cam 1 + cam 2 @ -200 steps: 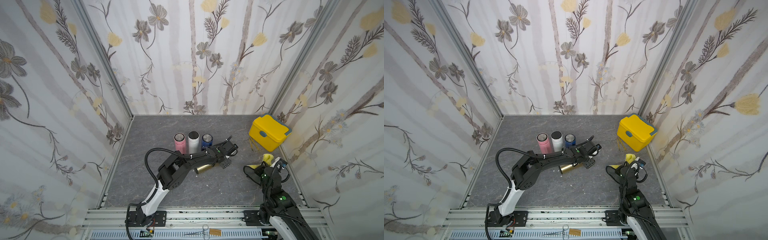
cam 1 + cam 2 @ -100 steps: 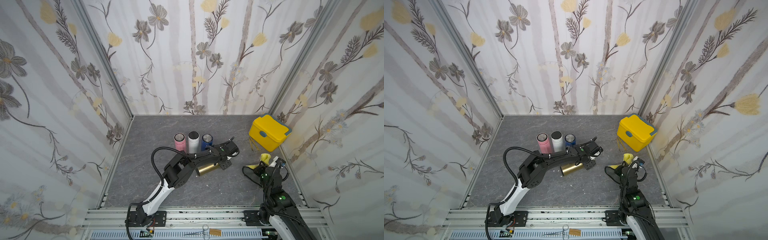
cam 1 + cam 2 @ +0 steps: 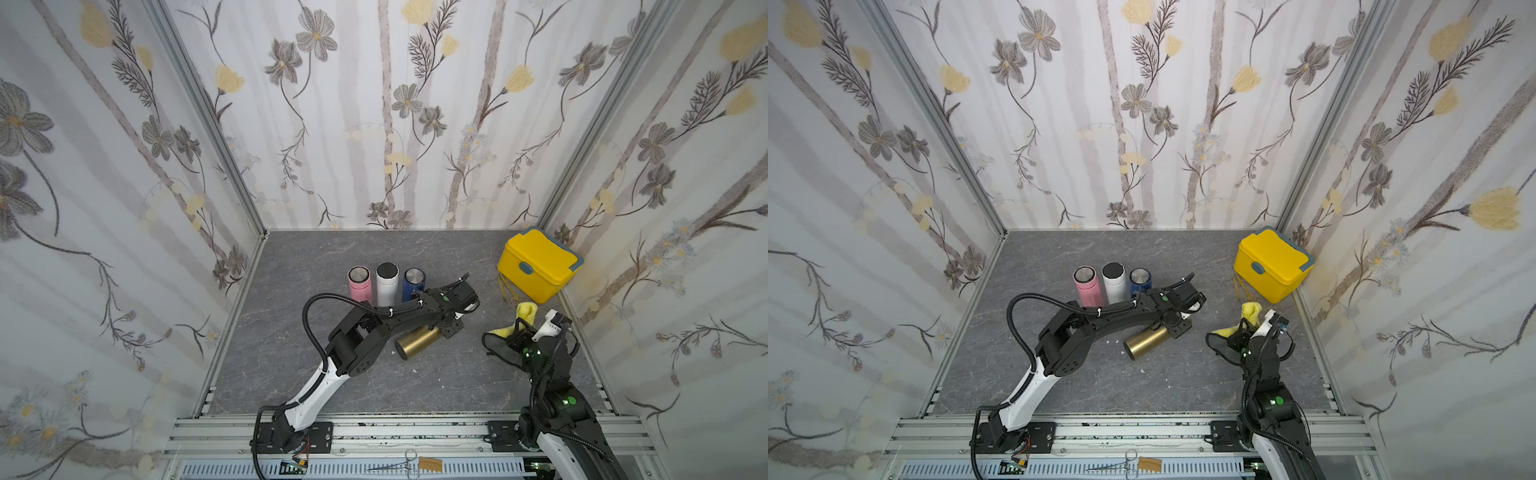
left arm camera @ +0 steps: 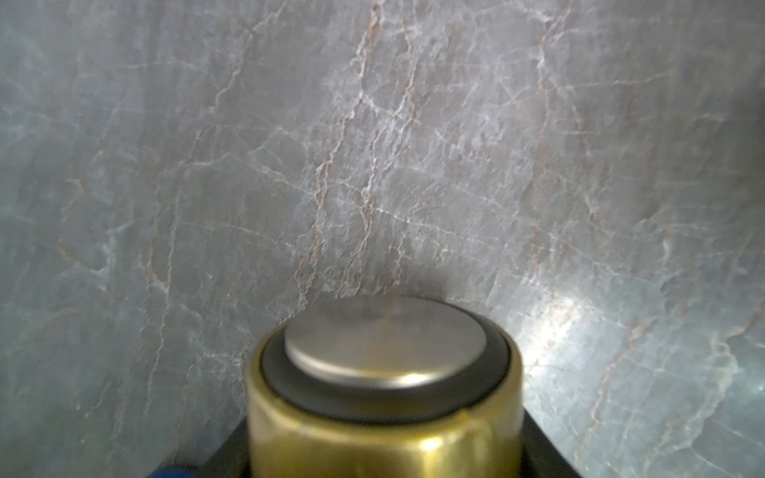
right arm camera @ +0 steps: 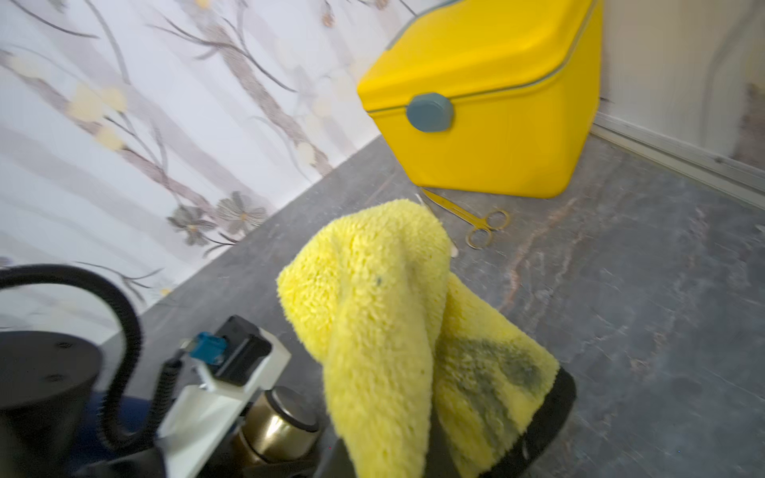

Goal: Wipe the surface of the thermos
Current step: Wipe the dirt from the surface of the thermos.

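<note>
My left hand clamped on gold thermos near lid; metal slick, rigid. Right hand pinches soft cloth.

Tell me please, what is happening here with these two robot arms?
The left gripper is shut on the cap end of a gold thermos that lies on its side on the grey table. The right gripper is shut on a yellow cloth and holds it beside the thermos, not touching it. So the wiping has not begun. Pink, white and blue thermoses stand upright in a row behind; a yellow box sits in the corner.
</note>
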